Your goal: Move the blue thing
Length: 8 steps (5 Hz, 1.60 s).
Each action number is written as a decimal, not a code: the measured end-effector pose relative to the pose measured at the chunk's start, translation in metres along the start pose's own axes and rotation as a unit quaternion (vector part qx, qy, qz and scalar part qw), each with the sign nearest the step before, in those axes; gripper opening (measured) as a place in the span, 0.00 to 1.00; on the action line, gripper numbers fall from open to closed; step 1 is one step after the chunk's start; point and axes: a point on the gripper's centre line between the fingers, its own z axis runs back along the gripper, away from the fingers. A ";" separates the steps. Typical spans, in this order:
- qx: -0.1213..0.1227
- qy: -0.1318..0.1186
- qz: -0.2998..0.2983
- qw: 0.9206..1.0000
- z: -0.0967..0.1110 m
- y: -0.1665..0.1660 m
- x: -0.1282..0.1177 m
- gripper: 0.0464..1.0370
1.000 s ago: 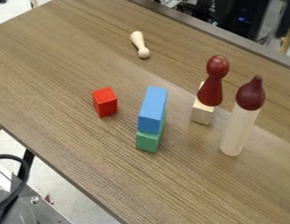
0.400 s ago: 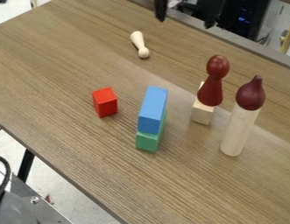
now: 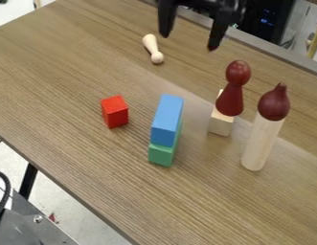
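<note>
ok so my fingers [image 3: 189,40] are spread wide with nothing between them, up over the far edge of the bench [image 3: 77,153]; the blue block [image 3: 167,119] lies from me toward the near edge, well apart and lower down, sitting on top of a green block [image 3: 162,156]; the thing I'd go by is its long axis, which runs roughly from the far edge toward the near one, while the gap between my fingers opens more or less along the far edge; so imo I'm about lined up to pinch it across its narrow width, just need to travel out over it and drop; I'd keep the grip high, since going too deep could catch the green one or tip the pair lol
</note>
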 end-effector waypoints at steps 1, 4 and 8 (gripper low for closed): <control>0.022 0.026 -0.003 0.999 -0.025 0.001 0.000 0.96; -0.050 -0.005 0.046 0.998 -0.054 0.001 -0.008 0.96; -0.041 0.027 0.055 0.997 -0.078 0.006 -0.044 0.92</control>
